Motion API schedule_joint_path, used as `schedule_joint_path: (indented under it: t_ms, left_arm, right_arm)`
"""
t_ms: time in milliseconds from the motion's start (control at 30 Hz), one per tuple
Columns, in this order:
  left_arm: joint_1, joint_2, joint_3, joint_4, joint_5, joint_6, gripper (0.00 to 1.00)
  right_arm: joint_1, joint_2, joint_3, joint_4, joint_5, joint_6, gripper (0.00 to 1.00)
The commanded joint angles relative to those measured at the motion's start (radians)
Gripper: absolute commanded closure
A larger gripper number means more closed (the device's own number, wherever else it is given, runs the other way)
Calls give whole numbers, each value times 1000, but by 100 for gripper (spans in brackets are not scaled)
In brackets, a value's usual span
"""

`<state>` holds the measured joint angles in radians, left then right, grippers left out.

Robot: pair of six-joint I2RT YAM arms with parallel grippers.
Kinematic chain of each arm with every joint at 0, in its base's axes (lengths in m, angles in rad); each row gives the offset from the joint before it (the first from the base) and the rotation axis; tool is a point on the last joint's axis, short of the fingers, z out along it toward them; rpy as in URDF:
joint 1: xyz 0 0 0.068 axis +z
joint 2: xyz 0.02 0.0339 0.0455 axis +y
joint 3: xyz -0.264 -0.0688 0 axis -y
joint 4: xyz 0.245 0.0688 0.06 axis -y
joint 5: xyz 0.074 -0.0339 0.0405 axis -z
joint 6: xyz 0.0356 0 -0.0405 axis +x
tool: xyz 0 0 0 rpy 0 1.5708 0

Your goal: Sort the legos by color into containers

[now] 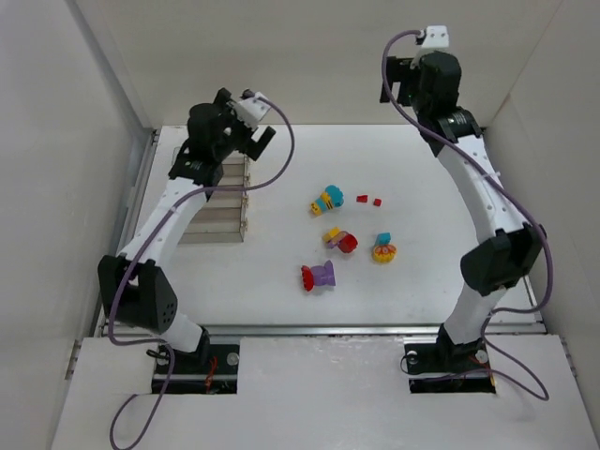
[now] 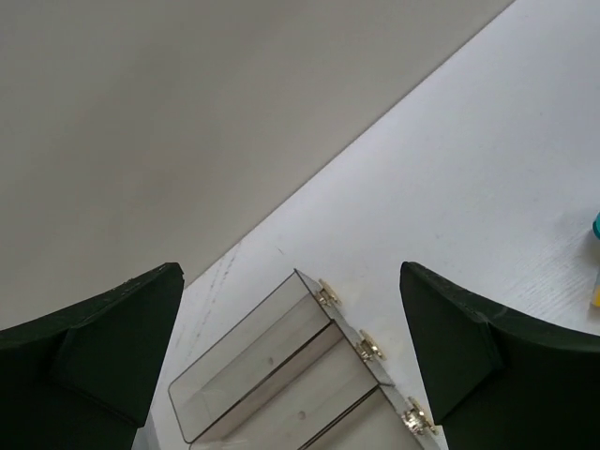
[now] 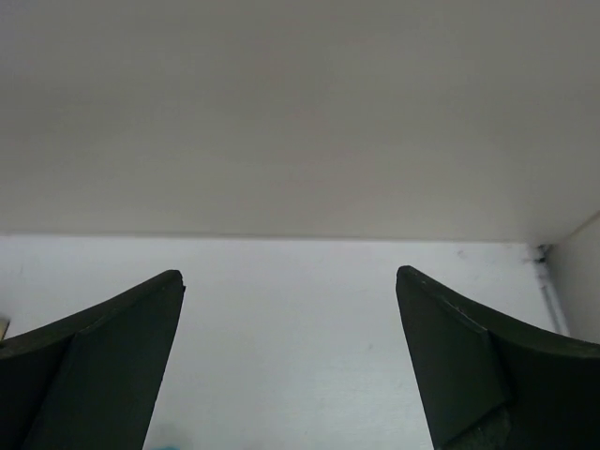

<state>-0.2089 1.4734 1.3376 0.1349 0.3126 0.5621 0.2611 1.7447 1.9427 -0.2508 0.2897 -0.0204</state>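
Note:
The legos lie loose mid-table: a cyan-yellow clump (image 1: 327,199), two small red bricks (image 1: 362,199) (image 1: 377,202), a yellow-purple-red clump (image 1: 339,239), a cyan-orange clump (image 1: 383,247) and a red-purple clump (image 1: 319,276). The clear containers (image 1: 217,204) stand in a row at the left, partly under my left arm. In the left wrist view the compartments (image 2: 281,375) that show hold nothing. My left gripper (image 1: 246,141) (image 2: 291,270) hangs open and empty above the containers' far end. My right gripper (image 1: 398,80) (image 3: 288,274) is open and empty, raised high at the back right, far from the legos.
White walls enclose the table at the back, left and right. The containers' brass hinges (image 2: 367,347) face the table's middle. A cyan and yellow sliver (image 2: 596,225) of a clump shows at the left wrist view's right edge.

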Motion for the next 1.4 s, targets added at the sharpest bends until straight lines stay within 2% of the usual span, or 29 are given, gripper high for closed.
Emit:
schedule_joint_path:
  t_ms: [0,33,67,167,267,500,600,833,1033,1167,1267,1367]
  left_arm:
    - [-89,51,170,-181,-239,40,0]
    - [-119,83,202,-190,-303,-56,0]
    - [-119,97,231,-208,-328,-74,0]
    - [-141,119,268,-239,-212,-45,0]
    - [-170,119,201,-227,-136,-45,0]
    - [-262,191,-76,14,22,-24,0]
    - [-282,218,-109,113,123,-59,0]
    - [-325,324,-118,219,192,-122,0]
    - [-324,413,-77,189,215,-195,0]
    - [-313,507,32,74,298,-150,2]
    - [-313,528,52,75,278,-149,2]
    - [-313,568,90,34,266,-137,8]
  right_arm:
    - [-10,136,55,-421,-196,134,0]
    - [-10,136,32,-421,-245,148,0]
    - [-10,136,-20,-410,-263,164,0]
    - [-10,112,-146,-360,-322,243,0]
    - [-10,81,-220,-329,-362,280,0]
    - [-10,43,-326,-306,-428,300,0]
    - [-10,4,-381,-279,-440,309,0]
    - [-10,-37,-436,-278,-440,309,0]
    - [-10,-56,-426,-288,-440,290,0]
    - [-10,-33,-386,-320,-451,261,0]
    - [-10,-33,-373,-320,-451,252,0]
    - [-10,-33,-383,-320,-451,229,0]
